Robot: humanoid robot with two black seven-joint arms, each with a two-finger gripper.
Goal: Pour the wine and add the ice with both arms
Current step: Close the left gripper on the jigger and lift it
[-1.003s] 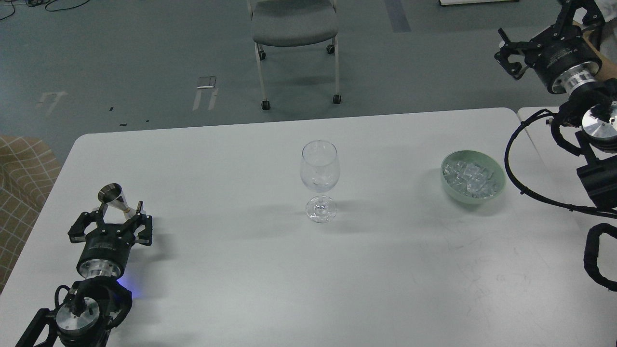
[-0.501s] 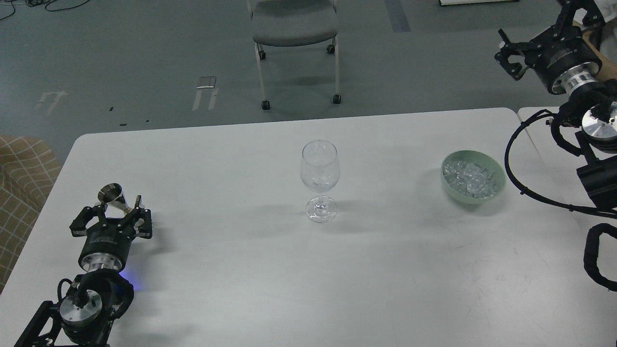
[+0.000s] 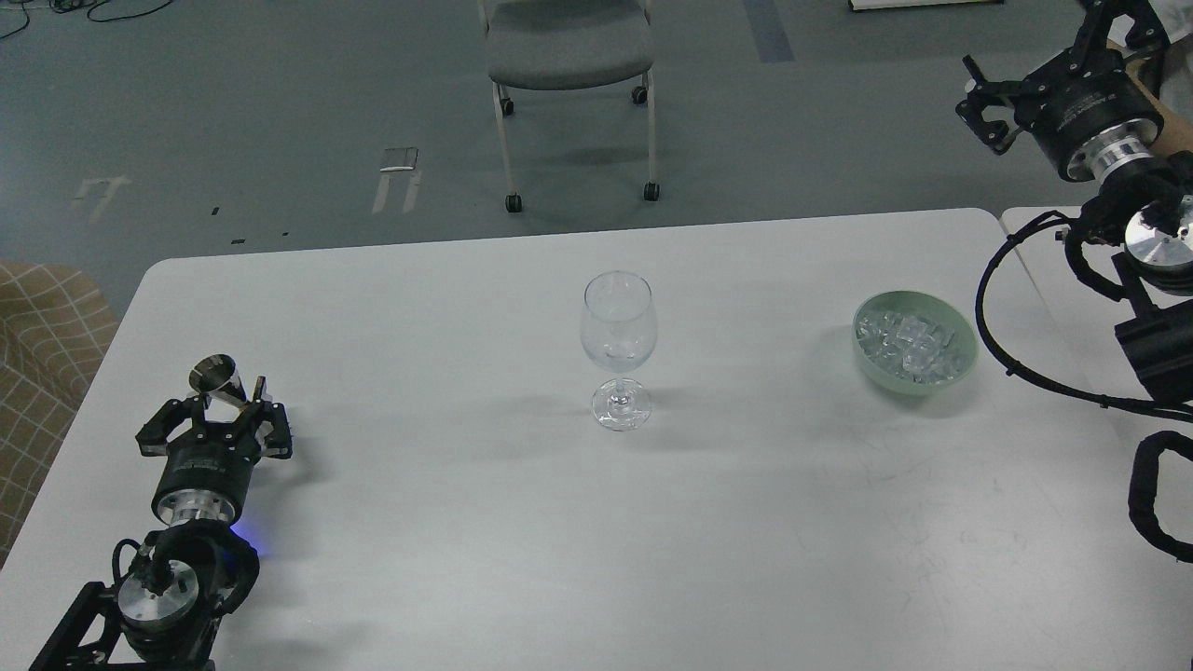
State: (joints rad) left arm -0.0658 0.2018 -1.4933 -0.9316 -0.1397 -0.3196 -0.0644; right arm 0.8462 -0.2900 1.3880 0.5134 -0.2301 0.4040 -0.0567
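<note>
A clear wine glass [image 3: 618,349] stands upright mid-table; I see no liquid in it. A small metal jigger [image 3: 216,377] stands at the left. My left gripper [image 3: 229,395] is open, its fingers on either side of the jigger's lower part, not visibly clamped. Whether the jigger holds wine cannot be seen. A pale green bowl [image 3: 958,371] at the right holds the ice [image 3: 911,342], a heap of clear cubes. My right gripper [image 3: 980,102] is open and empty, raised high beyond the table's far right corner.
A grey wheeled chair [image 3: 569,56] stands beyond the table's far edge. A checked cushion [image 3: 37,345] lies off the table's left edge. My right arm's black cables [image 3: 997,326] loop beside the bowl. A second table [image 3: 1044,242] adjoins on the right.
My left gripper has moved slightly forward around the jigger and its fingers have narrowed a little. The right arm has barely moved.
</note>
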